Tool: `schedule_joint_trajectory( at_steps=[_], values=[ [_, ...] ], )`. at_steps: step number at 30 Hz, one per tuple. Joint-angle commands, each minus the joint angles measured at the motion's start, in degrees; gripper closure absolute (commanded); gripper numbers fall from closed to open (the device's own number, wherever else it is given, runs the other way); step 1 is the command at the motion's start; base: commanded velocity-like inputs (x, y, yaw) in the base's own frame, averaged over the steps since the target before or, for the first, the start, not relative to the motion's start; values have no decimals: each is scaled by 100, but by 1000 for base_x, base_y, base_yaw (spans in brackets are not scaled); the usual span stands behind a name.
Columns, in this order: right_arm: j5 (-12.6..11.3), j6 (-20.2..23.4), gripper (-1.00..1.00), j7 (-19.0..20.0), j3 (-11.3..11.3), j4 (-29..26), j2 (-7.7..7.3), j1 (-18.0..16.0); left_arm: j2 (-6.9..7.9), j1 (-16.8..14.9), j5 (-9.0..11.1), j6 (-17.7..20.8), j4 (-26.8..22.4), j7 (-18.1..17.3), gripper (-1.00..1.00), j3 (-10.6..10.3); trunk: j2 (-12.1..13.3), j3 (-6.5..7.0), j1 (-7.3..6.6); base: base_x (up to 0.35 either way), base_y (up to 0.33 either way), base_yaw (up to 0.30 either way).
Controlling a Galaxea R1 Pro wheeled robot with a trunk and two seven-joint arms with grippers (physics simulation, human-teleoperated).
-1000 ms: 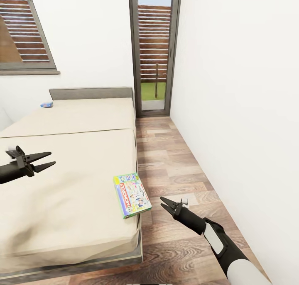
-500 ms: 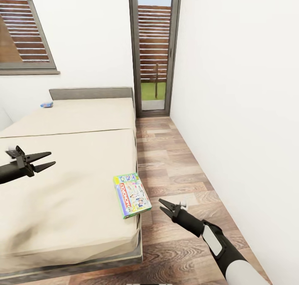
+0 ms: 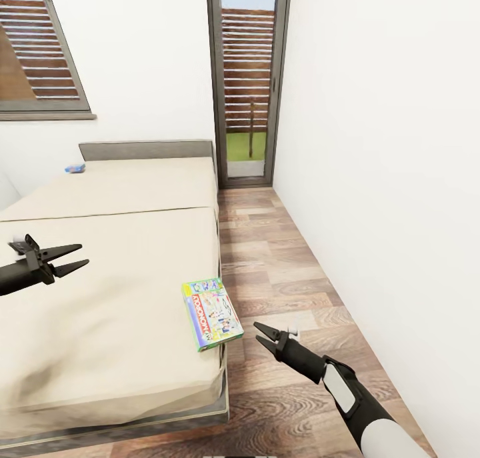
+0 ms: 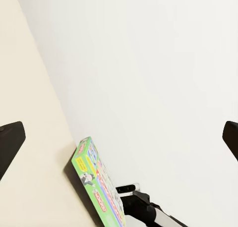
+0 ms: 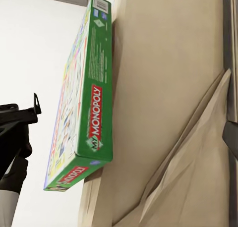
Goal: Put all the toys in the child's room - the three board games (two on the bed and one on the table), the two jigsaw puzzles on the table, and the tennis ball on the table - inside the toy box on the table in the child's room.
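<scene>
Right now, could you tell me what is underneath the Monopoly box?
The Monopoly box lies flat on the bed, at its near corner, slightly overhanging the mattress edge. Whatever lies beneath its middle is covered.

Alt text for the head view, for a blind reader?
A green Monopoly board game lies flat at the near corner of a beige bed. The open right pincer points at it from over the wood floor, while the open left pincer hovers above the bed.

Bright, even daylight; soft shadows; slightly blurry renders.
</scene>
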Motion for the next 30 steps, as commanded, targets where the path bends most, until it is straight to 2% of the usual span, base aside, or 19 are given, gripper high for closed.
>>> schedule_joint_trajectory(
  at_steps=[1,30],
  values=[
    [-40,45,-100,-2,3,1,0,-2,-1,-5,0,30,2,-15,-100,1,-2,-5,-1,0,0,0],
    [-32,46,-100,-5,12,-14,25,-2,-7,-7,0,30,2,-15,-100,1,-2,-5,-1,0,0,0]
  ],
)
